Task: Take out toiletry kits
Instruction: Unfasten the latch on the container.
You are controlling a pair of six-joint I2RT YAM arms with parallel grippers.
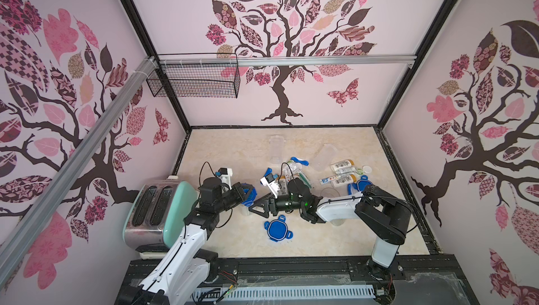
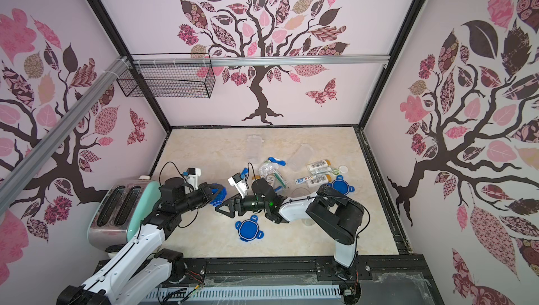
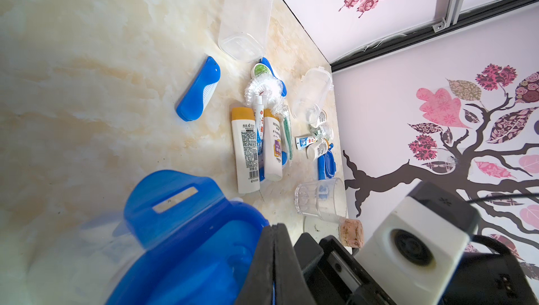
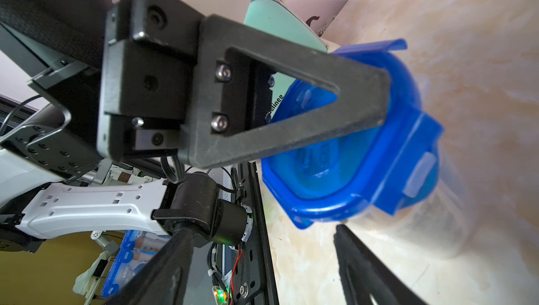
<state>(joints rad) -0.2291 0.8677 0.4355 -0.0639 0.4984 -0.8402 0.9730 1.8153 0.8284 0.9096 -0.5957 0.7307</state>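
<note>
left tool (image 3: 274, 236) pressed together on a flap of the blue lid (image 4: 335, 169) of a clear jar (image 4: 437, 230), right tool (image 4: 262, 230) spread just beside that jar, toiletry kits (image 1: 342, 169) lying loose on the table (image 1: 233, 149) farther back, among lidless jars (image 1: 275, 149)

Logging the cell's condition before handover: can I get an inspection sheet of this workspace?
Surface: marble-look tabletop, no spill seen.
Job's things: bottles, toothpaste tube and folding toothbrush lie loose on the tabletop.
Clutter: lidless clear jar, a second; loose blue lid.
Grippers: left gripper shut on the lid of a capped jar; right gripper open beside it.
Cables: black loops at the wrist cameras.
Surroundings: toaster, wire basket, tree-patterned walls.
</note>
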